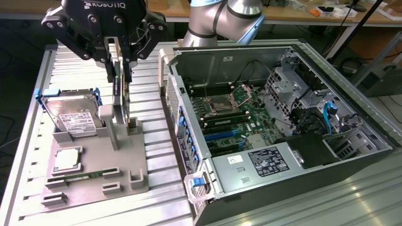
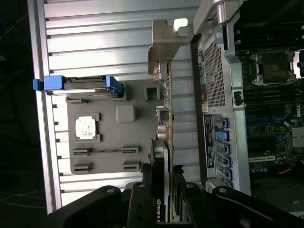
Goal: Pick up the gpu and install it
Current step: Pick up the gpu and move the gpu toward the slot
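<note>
1. Slatted metal table (image 1: 160, 207): carries the fixture plate and the computer case.
2. Grey fixture plate (image 1: 97, 157): lies flat on the table at the exterior view's left.
   - Green memory stick (image 1: 82, 177): lies flat in a slot near the plate's front edge.
   - Processor chip (image 1: 67, 159): sits in a square recess just behind the stick.
   - Hard drive (image 1: 74, 117): silver with a white label and a blue frame, propped upright in a holder behind the chip.
3. gpu (image 1: 122, 96): thin dark card, upright and seen edge-on, higher than the hard drive, on the side toward the case.
   - Its lower edge is well above the plate's grey posts, clear of its slot.
   - In the wrist view, its black fan (image 2: 159, 159) sits by the fingers and its silver bracket (image 2: 164, 45) is at the far end.
4. gripper (image 1: 120, 65): black, directly above the plate, with fingers (image 2: 144, 178) clamped on the gpu's upper part, one on each face.
5. Open computer case (image 1: 339, 176): lies on its side at the exterior view's right, near the plate but apart from it, with the motherboard (image 1: 242, 117) exposed.
6. Robot arm (image 1: 220, 21): grey, rises behind the case.
7. Wooden bench (image 1: 295, 14): at the far back.
</note>
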Robot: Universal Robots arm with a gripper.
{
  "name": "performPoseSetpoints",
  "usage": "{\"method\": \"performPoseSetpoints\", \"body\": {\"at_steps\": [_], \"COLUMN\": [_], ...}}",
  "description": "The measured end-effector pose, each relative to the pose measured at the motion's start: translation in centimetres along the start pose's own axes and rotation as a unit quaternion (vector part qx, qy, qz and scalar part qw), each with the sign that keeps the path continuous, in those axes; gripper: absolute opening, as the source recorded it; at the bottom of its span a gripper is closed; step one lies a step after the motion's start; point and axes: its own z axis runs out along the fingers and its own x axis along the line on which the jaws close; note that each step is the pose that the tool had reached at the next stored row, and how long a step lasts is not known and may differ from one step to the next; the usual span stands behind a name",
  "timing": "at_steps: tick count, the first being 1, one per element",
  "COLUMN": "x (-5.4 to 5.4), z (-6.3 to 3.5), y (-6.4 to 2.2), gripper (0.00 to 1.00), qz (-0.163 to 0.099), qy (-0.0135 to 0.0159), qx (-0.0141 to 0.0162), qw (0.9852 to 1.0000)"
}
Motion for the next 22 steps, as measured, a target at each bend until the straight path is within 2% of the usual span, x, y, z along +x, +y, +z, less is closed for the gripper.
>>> {"method": "performPoseSetpoints", "body": {"at_steps": [17,22], "x": [0.01,-0.71], "z": [-0.15,-0.13], "y": [0.01,0.06], "gripper": [0.27,0.27], "qz": [0.000,0.000], "qy": [-0.0003,-0.0003], "qx": [0.0000,-0.0001], "qw": [1.0000,1.0000]}}
